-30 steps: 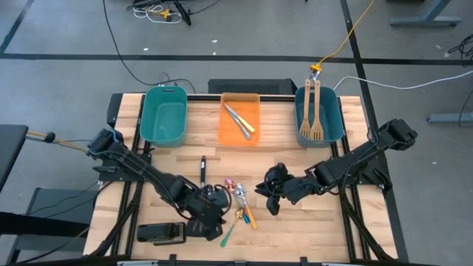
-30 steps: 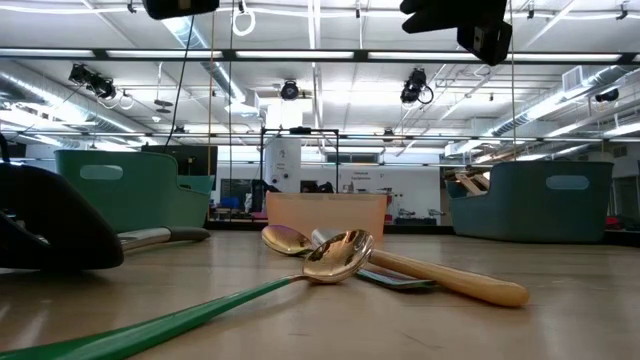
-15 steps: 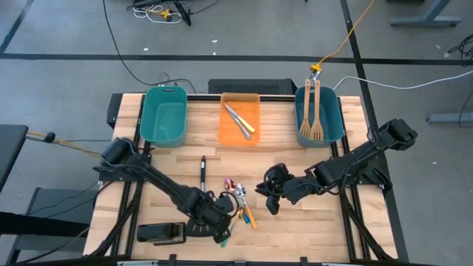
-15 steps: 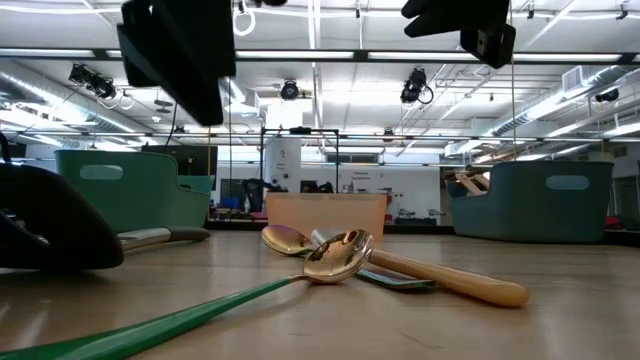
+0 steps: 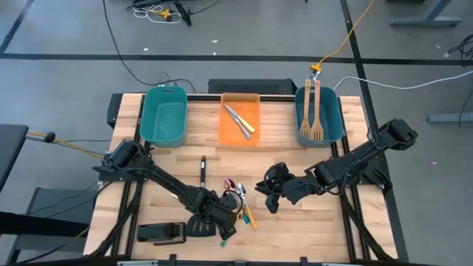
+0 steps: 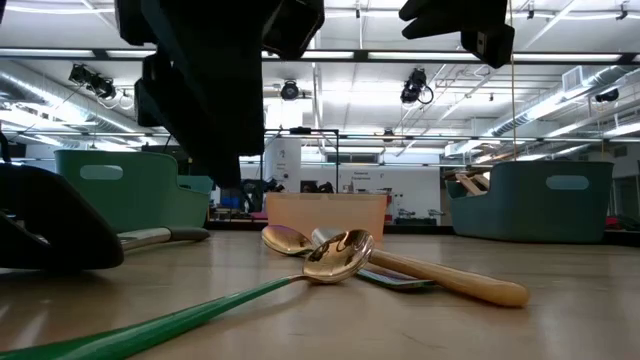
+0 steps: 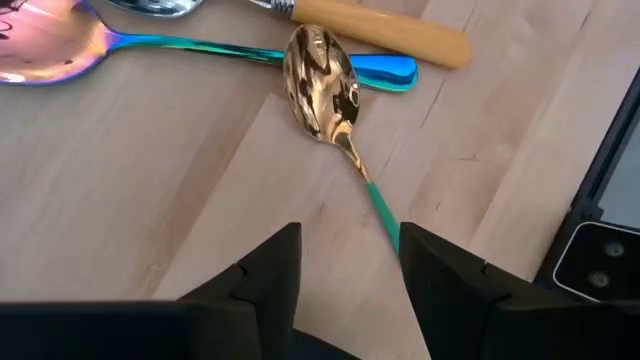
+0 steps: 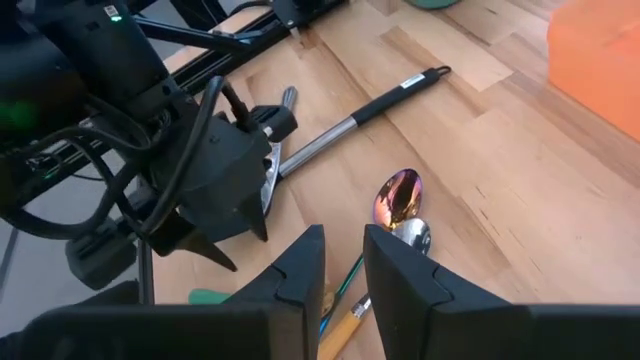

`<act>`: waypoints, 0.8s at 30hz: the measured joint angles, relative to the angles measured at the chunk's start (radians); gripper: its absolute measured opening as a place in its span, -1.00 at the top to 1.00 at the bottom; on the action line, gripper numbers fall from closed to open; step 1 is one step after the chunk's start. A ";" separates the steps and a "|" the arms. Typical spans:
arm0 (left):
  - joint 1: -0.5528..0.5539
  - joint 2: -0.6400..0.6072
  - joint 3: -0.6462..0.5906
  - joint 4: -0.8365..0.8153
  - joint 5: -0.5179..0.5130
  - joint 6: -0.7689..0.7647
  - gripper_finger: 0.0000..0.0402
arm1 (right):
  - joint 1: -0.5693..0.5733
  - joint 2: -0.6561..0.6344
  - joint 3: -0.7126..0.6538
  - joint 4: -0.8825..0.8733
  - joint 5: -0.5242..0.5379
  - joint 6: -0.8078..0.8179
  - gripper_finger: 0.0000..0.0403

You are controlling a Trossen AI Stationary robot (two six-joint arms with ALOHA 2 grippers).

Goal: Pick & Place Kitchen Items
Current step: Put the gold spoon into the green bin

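Left gripper (image 7: pixel 350 275) spread above green-handled gold spoon (image 7: pixel 322 85); may slip sideways, knocking the crossing blue-handled spoon (image 7: pixel 385 68). Right gripper (image 8: pixel 343 262) waiting nearby, narrowly parted, empty.

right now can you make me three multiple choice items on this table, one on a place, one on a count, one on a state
1. Where do the wooden spatulas lie?
A. right teal bin
B. orange bin
C. bare table

2. How many spoons lie on the table?
A. one
B. five
C. three

3. How does the left hand stand?
A. shut on a fork
B. open above the green-handled spoon
C. inside a bin

Key: 1 A, the high view shows both spatulas there. 2 C, the left wrist view shows gold, iridescent and silver bowls. 3 B, its fingers are apart, straddling the green handle.
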 joint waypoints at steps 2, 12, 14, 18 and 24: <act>0.004 0.003 0.000 0.013 0.005 0.000 0.12 | 0.000 0.000 0.000 0.000 0.000 0.000 0.58; 0.004 0.059 0.064 0.031 0.023 0.008 0.12 | 0.000 0.000 0.000 -0.001 0.003 -0.007 0.58; 0.004 0.090 0.113 -0.012 0.025 0.028 0.12 | 0.000 0.000 0.000 -0.001 0.016 -0.008 0.58; 0.004 0.173 0.247 -0.160 0.018 0.057 0.12 | 0.000 0.000 0.001 -0.005 0.018 -0.007 0.58; 0.003 0.273 0.402 -0.321 -0.014 0.054 0.12 | 0.000 0.000 0.001 -0.015 0.017 -0.006 0.58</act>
